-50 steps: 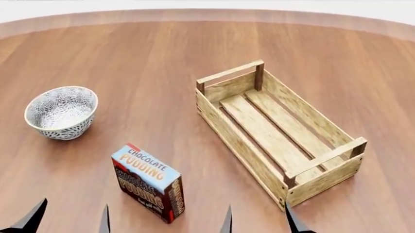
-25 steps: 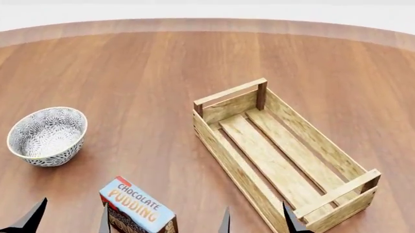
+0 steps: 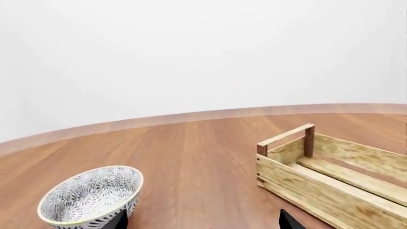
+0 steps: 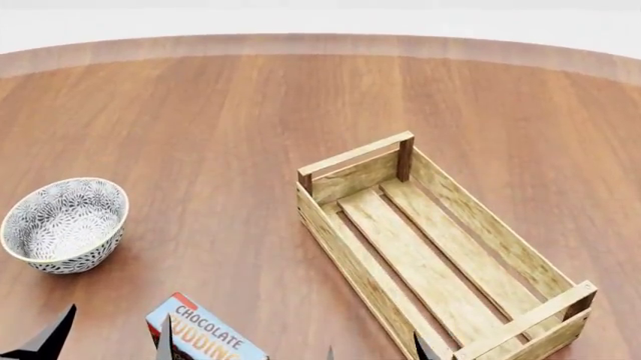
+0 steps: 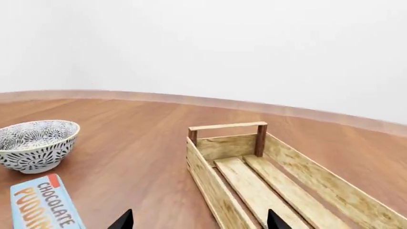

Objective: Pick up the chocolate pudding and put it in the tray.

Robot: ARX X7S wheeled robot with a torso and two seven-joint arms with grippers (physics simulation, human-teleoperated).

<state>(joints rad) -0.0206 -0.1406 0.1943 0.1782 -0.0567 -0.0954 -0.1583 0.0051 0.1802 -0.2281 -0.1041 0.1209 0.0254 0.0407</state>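
The chocolate pudding carton [image 4: 206, 337] shows its light-blue face with orange lettering at the head view's bottom edge, partly cut off; it also shows in the right wrist view [image 5: 45, 207]. The tray [image 4: 436, 251], a slatted wooden crate with bar handles, lies to its right and is empty; it also shows in the left wrist view [image 3: 337, 176] and the right wrist view [image 5: 273, 183]. My left gripper [image 4: 105, 341] is open, its right fingertip beside the carton. My right gripper [image 4: 373, 351] is open near the tray's near long side. Both hold nothing.
A white-grey patterned bowl [image 4: 62, 223] stands at the left of the round wooden table [image 4: 221, 127]; it also shows in the left wrist view [image 3: 92, 195] and the right wrist view [image 5: 35, 143]. The table's curved far edge runs along the back.
The head view has tilted up: bowl, carton and tray have all slid toward its bottom, and the carton is now mostly cut off. My right fingertips sit lower in view.
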